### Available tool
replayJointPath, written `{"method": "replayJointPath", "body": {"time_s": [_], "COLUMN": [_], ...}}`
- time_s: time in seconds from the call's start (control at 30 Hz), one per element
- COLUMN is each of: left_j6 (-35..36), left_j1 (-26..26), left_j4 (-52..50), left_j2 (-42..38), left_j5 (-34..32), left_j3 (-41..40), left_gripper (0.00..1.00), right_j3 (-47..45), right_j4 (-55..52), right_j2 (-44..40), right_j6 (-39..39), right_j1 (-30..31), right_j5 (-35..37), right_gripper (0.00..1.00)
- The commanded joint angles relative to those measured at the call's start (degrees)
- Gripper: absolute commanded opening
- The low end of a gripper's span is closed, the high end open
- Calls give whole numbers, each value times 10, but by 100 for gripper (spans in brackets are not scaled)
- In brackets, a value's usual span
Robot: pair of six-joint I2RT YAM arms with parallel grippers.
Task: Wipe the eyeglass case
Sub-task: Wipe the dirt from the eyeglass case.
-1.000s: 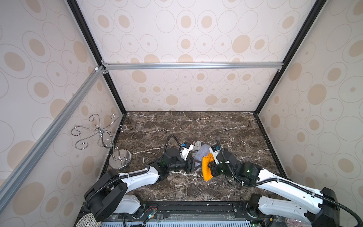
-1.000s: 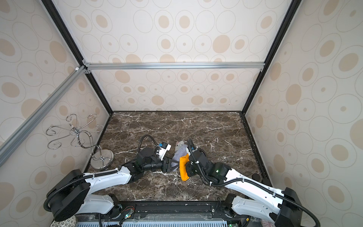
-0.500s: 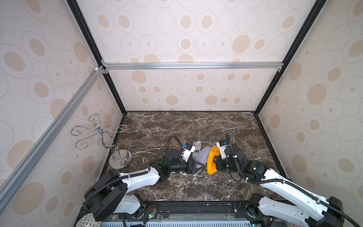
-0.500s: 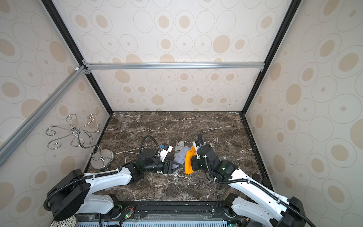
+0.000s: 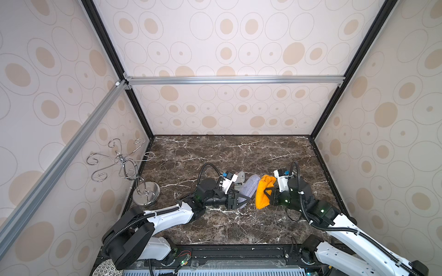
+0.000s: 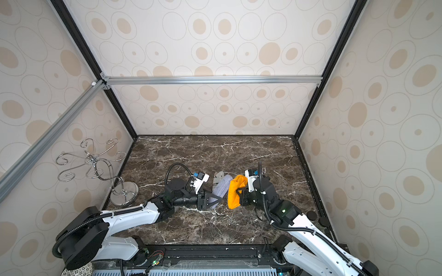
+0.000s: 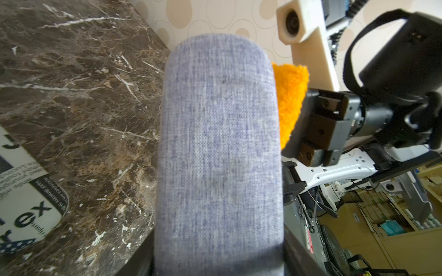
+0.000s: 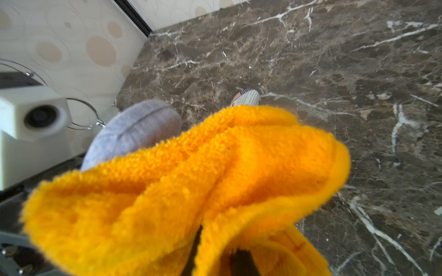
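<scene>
The eyeglass case (image 5: 249,188) (image 6: 221,187) is a grey-blue fabric oblong. My left gripper (image 5: 241,202) (image 6: 212,200) is shut on its near end and holds it tilted off the marble floor. It fills the middle of the left wrist view (image 7: 220,143). My right gripper (image 5: 266,194) (image 6: 239,194) is shut on a fluffy orange cloth (image 5: 263,193) (image 6: 234,193). The cloth hangs right beside the case's right flank; I cannot tell whether they touch. In the right wrist view the cloth (image 8: 191,191) covers the jaws, with the case's far end (image 8: 134,131) behind it.
A white printed oblong item (image 5: 240,178) (image 8: 246,97) lies on the floor just behind the case. A silver hook stand (image 5: 146,193) stands at the left wall. Patterned walls close in three sides of the marble floor (image 5: 239,153).
My right gripper has carried the orange cloth from the case's near part rightward and a little back, off to its right side. The left gripper and the case have barely moved.
</scene>
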Motion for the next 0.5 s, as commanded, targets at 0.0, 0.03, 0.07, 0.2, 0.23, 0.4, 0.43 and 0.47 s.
{"method": "replayJointPath", "body": {"time_s": [0.0,0.03,0.07,0.2,0.23,0.4,0.43,0.47], "left_j6": [-3,-5,-5,1,3,12,9,4], "left_j1": [3,3,3,3,4,3,3,3], "left_j4": [66,73,76,75,75,73,82,92], "left_j2": [-14,-13,-14,-20,-21,-17,-13,-10], "left_j5": [54,59,58,43,39,9,11,14], "left_j3": [8,8,10,16,18,25,24,24], "left_gripper": [44,44,44,44,44,44,44,44], "right_j3": [19,21,20,4,-6,-42,-52,-60], "right_j4": [39,51,66,136,156,183,197,212], "right_j2": [9,17,27,55,58,51,51,52], "right_j6": [22,27,33,59,69,89,100,109], "right_j1": [-14,-14,-14,-13,-8,41,47,51], "right_j5": [-83,-102,-126,-223,-233,-213,-214,-220], "right_gripper": [0,0,0,0,0,0,0,0]}}
